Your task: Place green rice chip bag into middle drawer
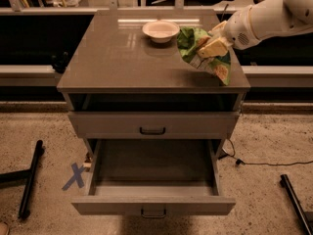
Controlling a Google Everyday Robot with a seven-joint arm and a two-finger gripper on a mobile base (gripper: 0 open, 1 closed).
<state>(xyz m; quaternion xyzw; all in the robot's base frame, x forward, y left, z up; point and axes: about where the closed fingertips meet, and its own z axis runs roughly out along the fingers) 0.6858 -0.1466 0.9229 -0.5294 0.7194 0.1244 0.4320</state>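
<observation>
The green rice chip bag [190, 39] is being gripped by the hand [209, 47], its fingers being pressed together onto the crinkled foil. The bag is being held over the right side of the table [122, 58], just beside the white bowl [160, 30]. Below, the middle drawer [151, 166] is being left pulled open.

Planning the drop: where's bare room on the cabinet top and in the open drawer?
The middle drawer is bare wall to wall. The cabinet top is free left and front of the white bowl. Crowded right rear: the end effector grips the green rice chip bag beside the bowl.
</observation>
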